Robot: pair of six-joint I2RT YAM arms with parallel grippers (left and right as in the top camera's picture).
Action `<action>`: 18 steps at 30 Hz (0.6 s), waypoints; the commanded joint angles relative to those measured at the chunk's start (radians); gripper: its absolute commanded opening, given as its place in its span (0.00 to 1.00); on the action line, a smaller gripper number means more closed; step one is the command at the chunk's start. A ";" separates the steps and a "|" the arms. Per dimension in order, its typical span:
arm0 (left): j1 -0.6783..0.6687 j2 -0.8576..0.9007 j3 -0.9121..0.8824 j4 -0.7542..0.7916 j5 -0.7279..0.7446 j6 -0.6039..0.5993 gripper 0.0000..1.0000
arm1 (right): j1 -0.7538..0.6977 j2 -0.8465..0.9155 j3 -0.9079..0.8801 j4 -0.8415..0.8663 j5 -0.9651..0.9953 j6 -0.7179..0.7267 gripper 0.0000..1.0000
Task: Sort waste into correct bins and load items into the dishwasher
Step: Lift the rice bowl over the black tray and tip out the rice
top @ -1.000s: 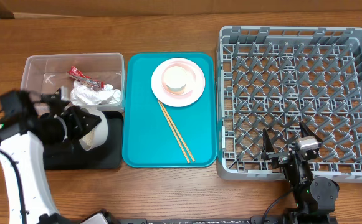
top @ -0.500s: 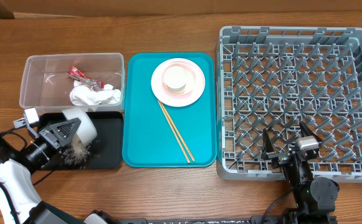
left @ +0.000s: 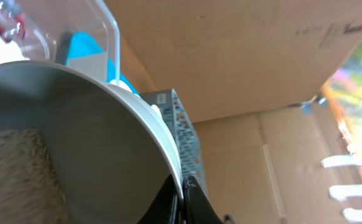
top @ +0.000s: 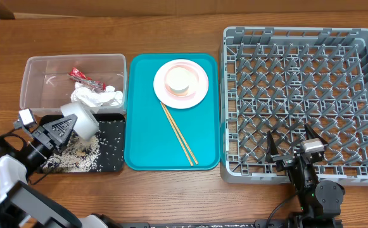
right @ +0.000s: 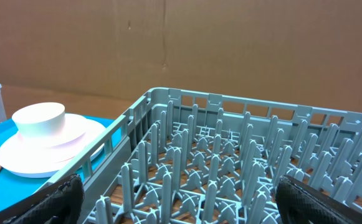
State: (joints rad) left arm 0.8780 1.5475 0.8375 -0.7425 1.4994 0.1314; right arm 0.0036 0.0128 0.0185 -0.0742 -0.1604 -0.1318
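The left end effector (top: pixel 68 125) has tipped the white bowl (top: pixel 82 119), spilling rice grains (top: pixel 82 158) across the black tray (top: pixel 121 144).

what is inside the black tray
Rice grains lie scattered across the black tray's floor. The tilted white bowl and the left end effector cover part of it, so whatever lies beneath them is hidden.

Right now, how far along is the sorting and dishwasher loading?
Done: the napkin and wrapper lie in the clear tub, and rice is scattered in the black tray. In hand: the left gripper holds the white bowl tipped over that tray. Left: the plate, the cup on it and the chopsticks sit on the teal tray; the dish rack holds nothing; the right gripper is open.
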 commanded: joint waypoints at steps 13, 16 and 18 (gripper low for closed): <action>0.021 0.056 -0.003 -0.049 0.081 -0.088 0.04 | 0.008 -0.010 -0.011 0.005 -0.005 0.000 1.00; 0.032 0.056 -0.003 -0.013 0.083 -0.182 0.04 | 0.008 -0.010 -0.011 0.005 -0.005 0.000 1.00; 0.031 0.055 -0.003 -0.065 0.082 -0.160 0.04 | 0.008 -0.010 -0.011 0.005 -0.005 0.001 1.00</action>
State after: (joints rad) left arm 0.9016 1.6058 0.8349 -0.7742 1.5551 -0.0017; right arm 0.0036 0.0128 0.0185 -0.0742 -0.1604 -0.1310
